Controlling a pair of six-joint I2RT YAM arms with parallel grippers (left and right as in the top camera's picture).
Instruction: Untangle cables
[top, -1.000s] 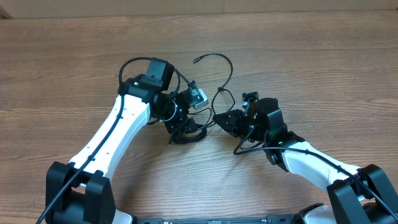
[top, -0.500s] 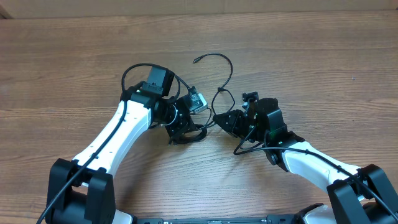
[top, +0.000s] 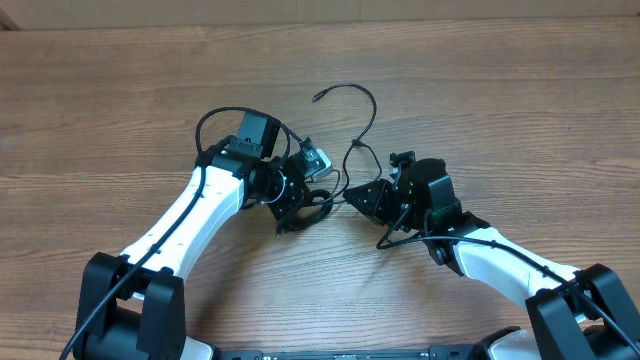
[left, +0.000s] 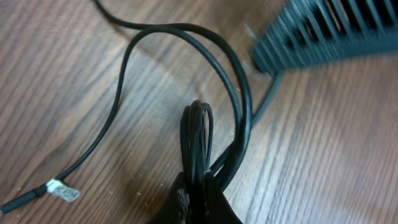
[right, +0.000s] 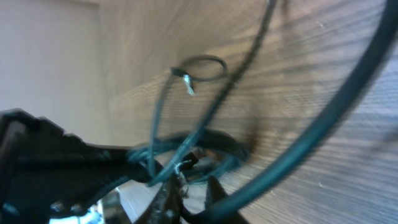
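1. The left gripper (top: 300, 203) is clamped tight on a folded bunch of the cables (left: 198, 137), low over the table (top: 520, 90). A hard pull from here could cinch the knot instead of loosening it.
2. A small white tag (left: 62, 191) sits near one plug end. Any print on it is too small to read.
3. The right gripper (top: 350, 190) meets the tangle's other side. Its view is blurred, so I cannot tell whether it grips. If it is loose, the strands could slip free and the whole tangle would drag along.
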